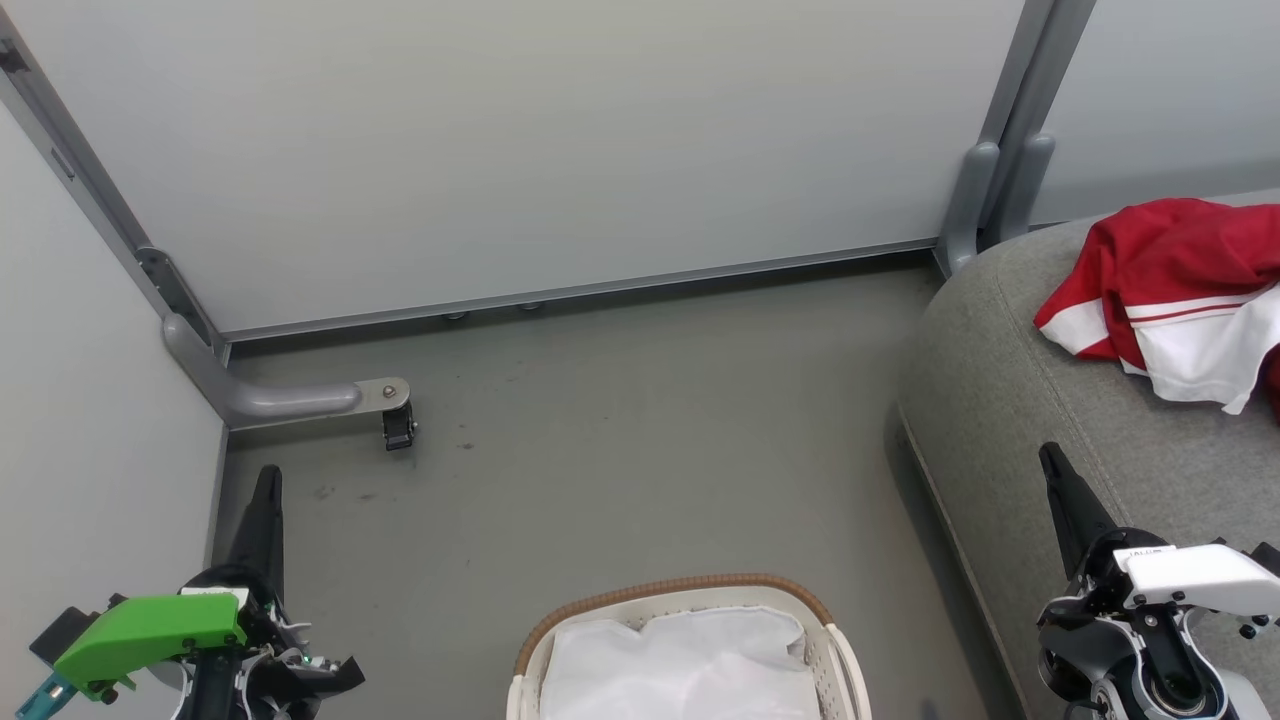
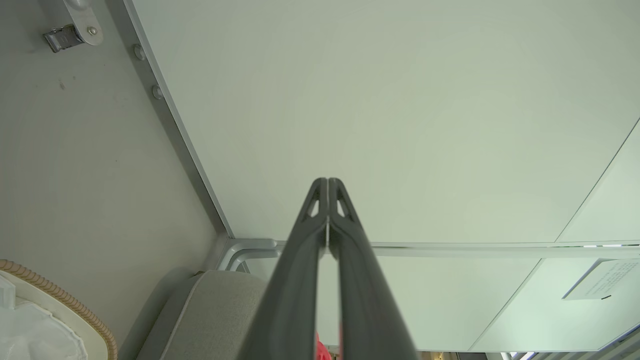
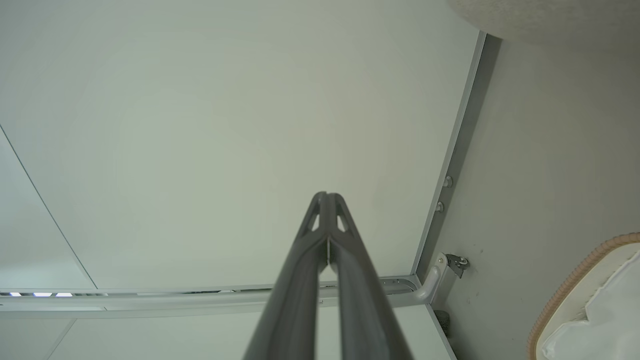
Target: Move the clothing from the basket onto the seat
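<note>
Judging by how things lie, the task looks to be at or near its end, with both arms drawn back and nothing carried.

At the lower left, the left tool (image 1: 267, 482) hangs over the floor (image 1: 600, 450), its two dark fingers pressed together and pinching nothing; the left wrist view shows the tips meeting with no gap.

On the floor beside it, the basket (image 1: 700, 588) shows only its white liner (image 1: 690, 660). No red cloth is seen in the visible part, though its near side is cut off by the frame.

To the right, the clothing (image 1: 1170, 290) lies in a crumpled red-and-white heap on the seat (image 1: 1000, 400), toward its far edge and running out of frame.

The right tool (image 1: 1050, 460) hovers at the seat's near left edge, fingers likewise closed on nothing and well apart from the clothing.

The next move probably calls for a look into the basket's hidden part. If a garment is there, one tool would need to spread, dip inside and pinch cloth without catching the liner.
</note>
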